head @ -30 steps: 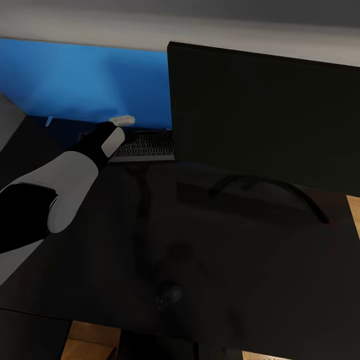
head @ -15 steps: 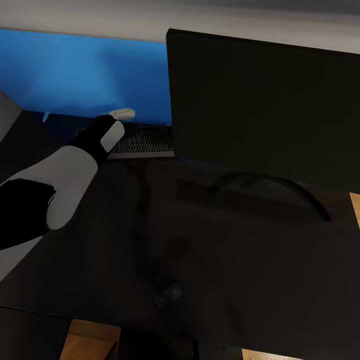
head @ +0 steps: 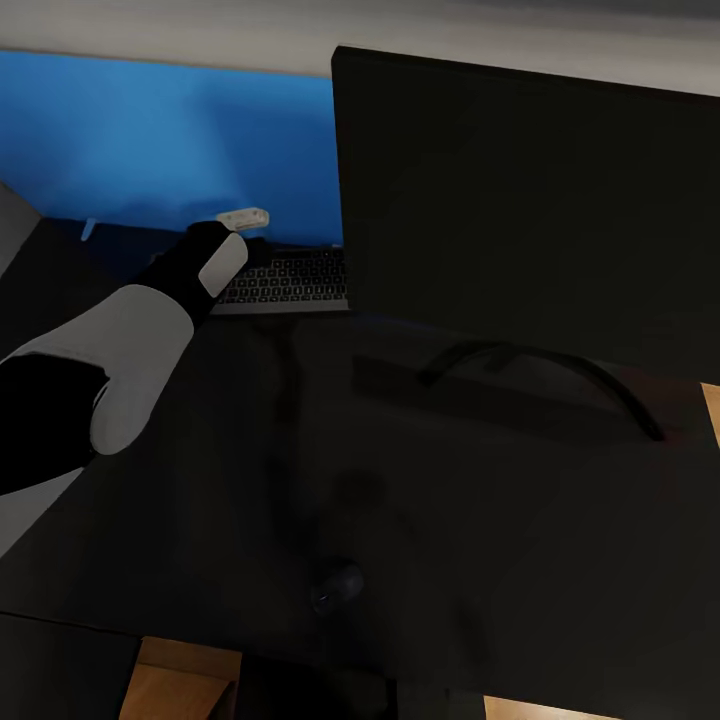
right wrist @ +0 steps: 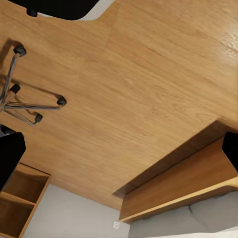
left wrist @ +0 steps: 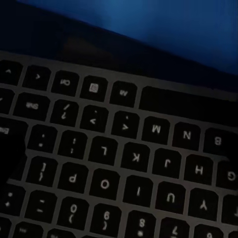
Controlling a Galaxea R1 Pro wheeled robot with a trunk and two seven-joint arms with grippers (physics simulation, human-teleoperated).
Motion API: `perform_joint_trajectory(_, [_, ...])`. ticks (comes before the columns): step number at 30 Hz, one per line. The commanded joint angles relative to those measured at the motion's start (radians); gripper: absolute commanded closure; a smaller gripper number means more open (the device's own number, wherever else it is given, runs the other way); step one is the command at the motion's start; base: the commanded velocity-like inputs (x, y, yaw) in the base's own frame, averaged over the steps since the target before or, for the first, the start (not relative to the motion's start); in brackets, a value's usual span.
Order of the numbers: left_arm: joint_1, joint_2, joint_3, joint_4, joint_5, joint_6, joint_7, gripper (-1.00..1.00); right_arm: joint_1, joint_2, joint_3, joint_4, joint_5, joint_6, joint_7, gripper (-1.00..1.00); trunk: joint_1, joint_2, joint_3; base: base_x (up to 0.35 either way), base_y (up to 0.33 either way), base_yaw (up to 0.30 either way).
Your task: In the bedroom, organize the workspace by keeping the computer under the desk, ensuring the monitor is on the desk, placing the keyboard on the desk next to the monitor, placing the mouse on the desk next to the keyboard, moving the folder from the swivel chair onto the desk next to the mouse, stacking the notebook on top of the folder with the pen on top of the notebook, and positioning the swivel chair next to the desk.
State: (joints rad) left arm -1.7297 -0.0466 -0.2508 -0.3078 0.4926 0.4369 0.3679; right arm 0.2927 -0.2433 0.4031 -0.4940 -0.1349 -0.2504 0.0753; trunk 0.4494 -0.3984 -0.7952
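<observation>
Black-topped bench [head: 300,480] with a bright blue back panel [head: 150,140] spread across the head view, and carried only some of the task's things. Stood upright on it: large flat black monitor [head: 530,200] on its thin curved arc stand [head: 545,375], so that step looked done. Lay flat at the back edge against the blue panel, partly tucked behind the monitor's left side: slim silver-grey keyboard with black keys [head: 290,285], arguably on the bench yet hardly beside the screen. Reached over that keyboard's left end with the white-and-black left arm; left gripper [head: 243,218] close above the keys [left wrist: 124,163] in the left wrist view, fingers hidden, so could not tell whether parted or clenched. Sat alone near the front edge, well apart from the keyboard: small dark oval mouse [head: 337,587], likely still to be moved. Hung away over the oak wood floor [right wrist: 139,84] with the right arm, its gripper's dark fingers [right wrist: 10,156] wide apart and holding nothing; chrome star base with black casters [right wrist: 20,101] of the swivel chair nearby. Judged left to do: keyboard placement, mouse, folder, notebook, pen, chair
</observation>
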Motion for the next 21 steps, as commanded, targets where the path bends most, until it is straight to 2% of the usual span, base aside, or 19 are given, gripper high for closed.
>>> perform_joint_trajectory(1, [0.0,0.001,-0.008,-0.001,0.011,0.003,0.008,-1.0,0.0,-0.001,0.005,-0.001,-0.011,-0.002,0.002,-1.0,0.001,-0.002,-0.001,0.0,0.0,0.0])
perform_joint_trajectory(21, [0.001,0.005,-0.007,-0.002,0.011,0.002,0.008,-1.0,0.0,-0.002,0.005,-0.001,-0.012,-0.001,0.003,-1.0,0.001,-0.002,-0.024,0.0,0.0,0.0])
